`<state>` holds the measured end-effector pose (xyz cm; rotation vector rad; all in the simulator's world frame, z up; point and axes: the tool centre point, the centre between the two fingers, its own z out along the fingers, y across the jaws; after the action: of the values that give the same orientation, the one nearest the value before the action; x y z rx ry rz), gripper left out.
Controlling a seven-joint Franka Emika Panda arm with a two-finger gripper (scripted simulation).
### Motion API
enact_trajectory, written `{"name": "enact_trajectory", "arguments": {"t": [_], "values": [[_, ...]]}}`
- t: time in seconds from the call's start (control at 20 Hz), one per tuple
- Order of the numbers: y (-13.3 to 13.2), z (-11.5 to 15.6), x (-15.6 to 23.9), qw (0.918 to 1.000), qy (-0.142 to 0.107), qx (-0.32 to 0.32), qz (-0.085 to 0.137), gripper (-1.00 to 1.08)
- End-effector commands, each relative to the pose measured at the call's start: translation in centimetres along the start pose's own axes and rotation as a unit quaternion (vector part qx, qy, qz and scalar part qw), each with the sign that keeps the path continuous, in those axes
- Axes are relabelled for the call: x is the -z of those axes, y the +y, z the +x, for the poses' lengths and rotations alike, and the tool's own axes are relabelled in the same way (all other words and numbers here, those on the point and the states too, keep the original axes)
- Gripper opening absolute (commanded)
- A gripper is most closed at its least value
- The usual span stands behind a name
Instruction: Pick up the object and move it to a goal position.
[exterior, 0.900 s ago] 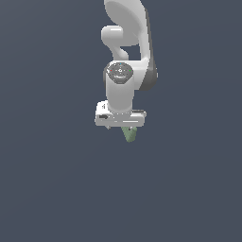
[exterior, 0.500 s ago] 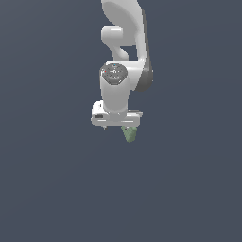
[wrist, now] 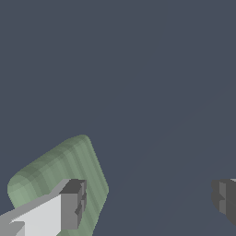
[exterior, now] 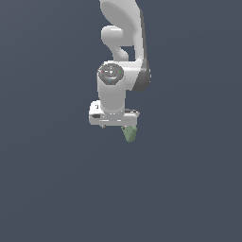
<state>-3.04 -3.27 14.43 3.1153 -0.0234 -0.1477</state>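
The object (exterior: pixel 130 134) is a small pale green ribbed block that pokes out below the white hand, toward the exterior view's right. In the wrist view the object (wrist: pixel 60 166) lies tilted behind one grey fingertip (wrist: pixel 71 205), which overlaps its lower part. The other fingertip (wrist: pixel 226 199) stands far off, with the block's right part and bare floor between the two. My gripper (wrist: pixel 147 203) is open, and the block is at one finger rather than centred between the jaws. In the exterior view my gripper (exterior: pixel 114 124) hangs straight down from the arm, and its fingers are mostly hidden by the hand.
A plain dark blue-grey floor (exterior: pixel 189 189) fills both views. The white arm (exterior: pixel 120 42) rises out of the top of the exterior view. No goal marker or other object shows.
The hand and wrist have drifted slightly toward the exterior view's left. The green block keeps nearly the same place under the hand's right side.
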Motion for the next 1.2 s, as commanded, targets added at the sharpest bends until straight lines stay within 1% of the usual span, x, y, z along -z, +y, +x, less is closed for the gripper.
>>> {"name": "enact_trajectory", "arguments": {"t": [0.0, 0.4, 0.75, 0.95, 1.15], "values": [[-0.3, -0.2, 0.0, 1.0, 0.002, 0.007, 0.0, 1.0], [-2.9, -1.9, 0.0, 0.9977, 0.019, 0.066, 0.003, 1.0], [-5.9, -4.2, -0.1, 0.9898, 0.039, 0.137, 0.004, 1.0], [-6.8, -5.0, -0.2, 0.986, 0.046, 0.16, 0.004, 1.0], [-7.2, -5.4, -0.2, 0.9842, 0.048, 0.17, 0.003, 1.0]]}}
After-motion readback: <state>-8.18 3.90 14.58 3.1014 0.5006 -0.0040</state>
